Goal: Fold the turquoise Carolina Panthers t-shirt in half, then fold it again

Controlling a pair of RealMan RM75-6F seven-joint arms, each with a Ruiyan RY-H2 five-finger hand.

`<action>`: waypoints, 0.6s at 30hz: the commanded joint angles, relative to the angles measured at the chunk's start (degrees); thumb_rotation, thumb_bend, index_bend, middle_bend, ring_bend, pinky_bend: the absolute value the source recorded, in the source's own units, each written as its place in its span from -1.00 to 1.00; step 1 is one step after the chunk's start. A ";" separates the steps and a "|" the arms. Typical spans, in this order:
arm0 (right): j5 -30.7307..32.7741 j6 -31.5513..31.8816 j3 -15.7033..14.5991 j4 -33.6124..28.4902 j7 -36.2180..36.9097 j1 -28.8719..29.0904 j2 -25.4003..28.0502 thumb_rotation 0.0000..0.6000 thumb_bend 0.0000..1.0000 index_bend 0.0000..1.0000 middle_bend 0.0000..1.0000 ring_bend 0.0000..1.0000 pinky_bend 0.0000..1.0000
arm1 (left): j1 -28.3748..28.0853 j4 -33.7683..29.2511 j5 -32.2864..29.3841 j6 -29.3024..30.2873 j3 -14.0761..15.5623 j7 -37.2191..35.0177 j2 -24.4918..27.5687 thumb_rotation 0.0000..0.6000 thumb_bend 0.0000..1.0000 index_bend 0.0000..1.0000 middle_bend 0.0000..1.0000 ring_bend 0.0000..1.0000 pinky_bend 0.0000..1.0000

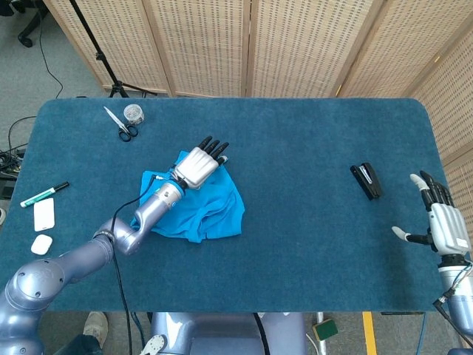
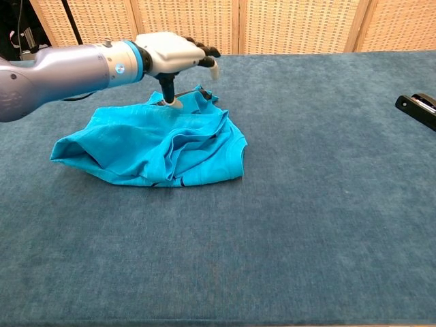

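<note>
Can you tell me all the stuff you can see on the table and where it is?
t-shirt: one, turquoise, crumpled, left of centre
scissors: one, far left corner
small round jar: one, clear, beside the scissors
marker: one, green-capped, left edge
white flat items: two, near the marker
stapler: one, black, right side
table: one, dark blue
left robot hand: over the t-shirt's far edge
right robot hand: open, right edge
</note>
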 commanded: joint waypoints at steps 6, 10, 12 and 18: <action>0.35 0.02 0.31 0.12 0.87 -0.14 0.33 1.00 -1.00 -1.00 -1.00 -1.00 -1.00 | -2.49 4.26 2.25 -2.00 2.12 2.84 -2.98 1.00 -0.46 -0.38 -1.00 -1.00 -1.00; 0.35 -0.02 0.36 0.18 1.27 -0.19 0.50 1.00 -1.00 -1.00 -1.00 -1.00 -1.00 | -2.95 5.69 2.36 -2.53 2.39 3.24 -3.98 1.00 -0.38 -0.29 -1.00 -1.00 -1.00; 0.37 0.08 0.42 0.16 1.41 -0.25 0.57 1.00 -1.00 -1.00 -1.00 -1.00 -1.00 | -2.91 6.29 2.31 -2.43 2.43 3.06 -4.34 1.00 -0.35 -0.22 -1.00 -1.00 -1.00; 0.40 0.21 0.50 0.16 1.54 -0.35 0.69 1.00 -1.00 -1.00 -1.00 -1.00 -1.00 | -2.68 8.22 2.17 -2.69 2.68 2.33 -4.99 1.00 -0.29 0.07 -1.00 -1.00 -1.00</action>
